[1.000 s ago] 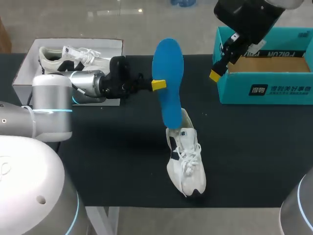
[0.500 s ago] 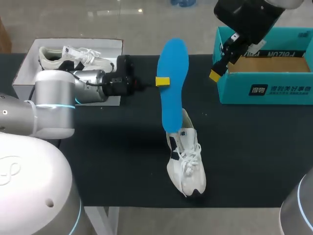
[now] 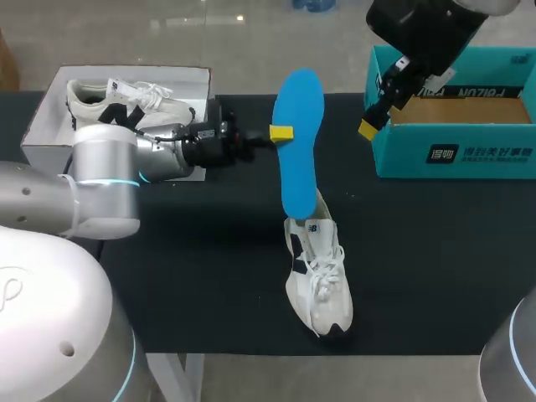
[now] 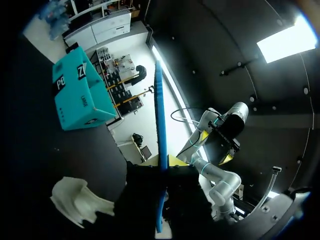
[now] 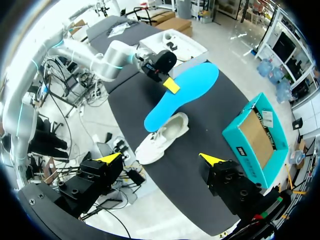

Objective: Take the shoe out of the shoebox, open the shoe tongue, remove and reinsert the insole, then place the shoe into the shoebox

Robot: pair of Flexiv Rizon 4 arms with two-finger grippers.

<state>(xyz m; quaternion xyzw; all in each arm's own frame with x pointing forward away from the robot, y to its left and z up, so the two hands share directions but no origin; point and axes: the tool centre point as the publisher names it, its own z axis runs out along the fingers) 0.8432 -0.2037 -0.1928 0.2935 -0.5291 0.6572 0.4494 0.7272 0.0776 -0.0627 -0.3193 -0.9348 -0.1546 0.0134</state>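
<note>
Swinging rightward and more upright, the blue insole is hanging pinched in the left gripper, its long axis aiming down at the shoe.

The head camera looks down from above and behind onto the black desk, with the blue insole in the frame's upper middle. The left wrist camera sits close, sighting edge-on along that insole. The right wrist camera hangs high, facing down, and shares the insole, white shoe and teal box with the head view.
</note>
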